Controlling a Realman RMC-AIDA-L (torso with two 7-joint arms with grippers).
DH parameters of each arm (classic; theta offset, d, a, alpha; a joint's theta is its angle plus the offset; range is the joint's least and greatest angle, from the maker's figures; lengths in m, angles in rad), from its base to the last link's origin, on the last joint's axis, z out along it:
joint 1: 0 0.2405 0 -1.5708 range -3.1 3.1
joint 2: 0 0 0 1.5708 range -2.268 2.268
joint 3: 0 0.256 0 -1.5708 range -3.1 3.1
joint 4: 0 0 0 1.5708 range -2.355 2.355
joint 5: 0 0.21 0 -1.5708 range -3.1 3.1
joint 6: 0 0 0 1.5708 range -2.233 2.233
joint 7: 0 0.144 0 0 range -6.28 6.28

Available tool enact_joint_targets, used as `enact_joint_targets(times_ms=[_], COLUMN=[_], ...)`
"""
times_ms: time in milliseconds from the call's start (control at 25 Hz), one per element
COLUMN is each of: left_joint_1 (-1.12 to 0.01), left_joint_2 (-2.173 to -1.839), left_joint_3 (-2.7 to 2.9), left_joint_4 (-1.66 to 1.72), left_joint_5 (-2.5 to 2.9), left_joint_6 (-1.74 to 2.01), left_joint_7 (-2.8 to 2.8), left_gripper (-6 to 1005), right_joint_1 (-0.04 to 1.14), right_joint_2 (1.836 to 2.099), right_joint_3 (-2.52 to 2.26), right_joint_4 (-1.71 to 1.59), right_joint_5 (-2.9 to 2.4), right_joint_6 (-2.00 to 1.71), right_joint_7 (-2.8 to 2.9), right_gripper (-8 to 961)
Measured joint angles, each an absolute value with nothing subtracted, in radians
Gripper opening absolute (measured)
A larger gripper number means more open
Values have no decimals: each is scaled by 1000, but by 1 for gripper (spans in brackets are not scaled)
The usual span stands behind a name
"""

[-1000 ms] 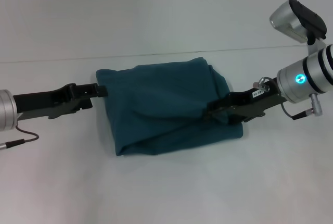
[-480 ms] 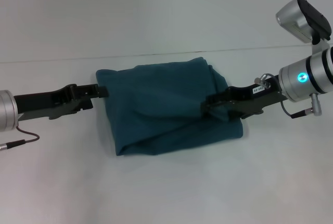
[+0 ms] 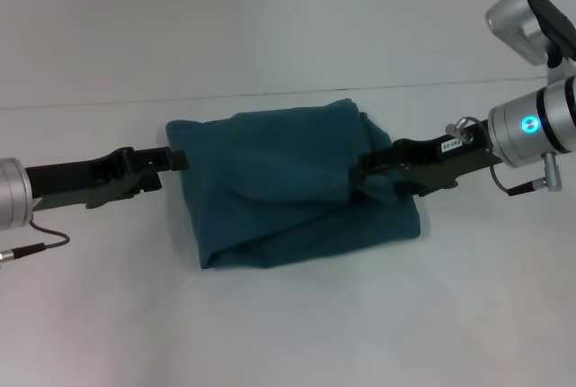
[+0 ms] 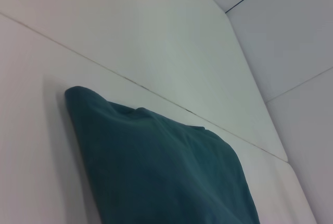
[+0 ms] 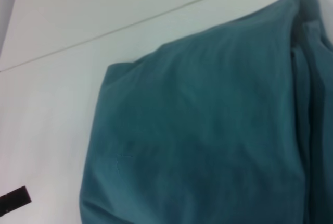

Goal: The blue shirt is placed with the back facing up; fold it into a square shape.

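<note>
The blue shirt (image 3: 288, 184) lies folded into a rough, thick rectangle in the middle of the white table, its top layer rumpled. It also fills much of the left wrist view (image 4: 156, 177) and the right wrist view (image 5: 208, 130). My left gripper (image 3: 177, 158) hovers at the shirt's left edge, near the far corner, above the cloth. Over the shirt's right edge hovers my right gripper (image 3: 367, 173), open, its upper finger above a raised fold and some cloth lying between the jaws.
The white table (image 3: 288, 333) spreads bare on all sides of the shirt. A seam line (image 3: 270, 93) runs across behind it, where two white table tops meet.
My right gripper has risen a little and drawn back to the right at the shirt's right edge; the cloth has kept its shape. The left gripper has stayed put.
</note>
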State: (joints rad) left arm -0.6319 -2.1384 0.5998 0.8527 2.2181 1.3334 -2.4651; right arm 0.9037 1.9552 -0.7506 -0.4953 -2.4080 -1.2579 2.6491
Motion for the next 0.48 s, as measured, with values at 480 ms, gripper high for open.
enact_joint_targets(times_ms=[480], left_joint_1=[-632], left_joint_2=[-2138], left_joint_3=[600], left_joint_4=[848], left_joint_5=[2218], left_joint_6=[1326], left_joint_7=[-2463], left_gripper=[673], right_joint_1=[892], right_joint_2=[1962], right_joint_3=[-751], right_joint_4=[-515], right_joint_5=[-2372], right_joint_6=[-1269], right_joint_7=[2652], right_gripper=[855])
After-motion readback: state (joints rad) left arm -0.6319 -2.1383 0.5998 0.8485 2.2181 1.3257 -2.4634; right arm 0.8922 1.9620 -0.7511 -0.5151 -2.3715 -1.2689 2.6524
